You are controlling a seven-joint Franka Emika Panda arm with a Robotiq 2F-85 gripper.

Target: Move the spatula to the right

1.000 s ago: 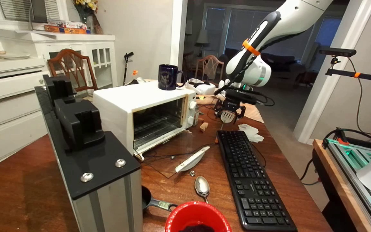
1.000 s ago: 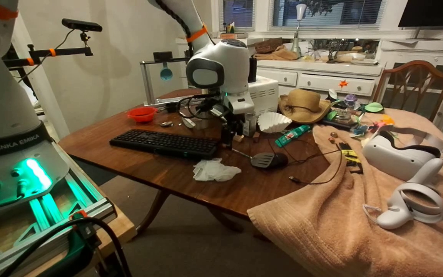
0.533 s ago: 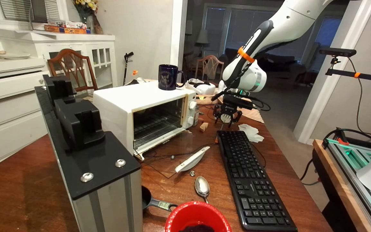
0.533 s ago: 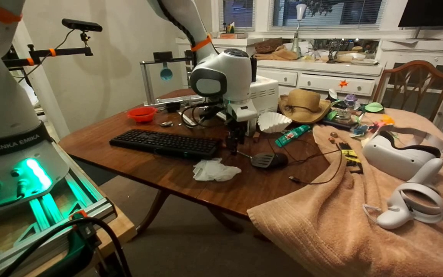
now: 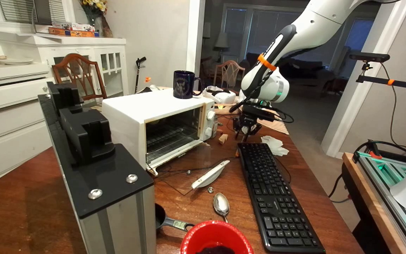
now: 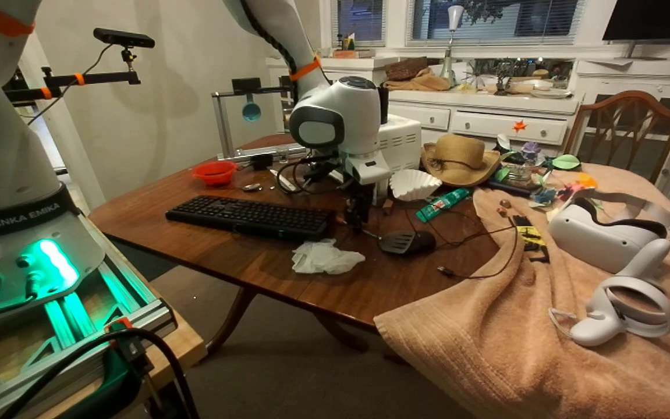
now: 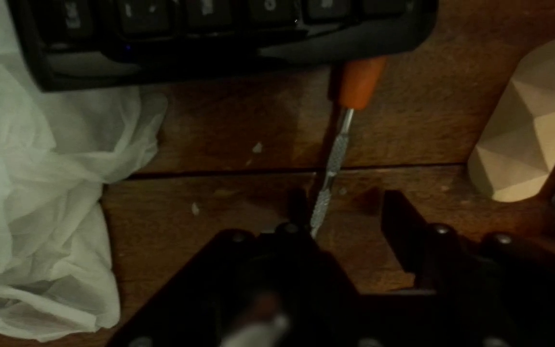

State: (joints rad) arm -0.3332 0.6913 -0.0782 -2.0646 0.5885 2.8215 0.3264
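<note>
With the tool (image 7: 347,205) spread apart, we judge the spatula (image 6: 397,242) light and stiff, best gripped on its knurled shaft (image 7: 338,153), handle (image 7: 361,83) toward wrist-view twelve o'clock.

A wooden table (image 6: 253,256), wooden chair (image 6: 631,102), white drawers (image 6: 495,127) and flowers (image 5: 95,5) show this is a home.

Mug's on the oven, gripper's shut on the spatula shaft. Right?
Not the gripper: it's open. The wrist view shows its jaws apart, not clamped on the spatula shaft. The mug is on the oven, as you say.
</note>
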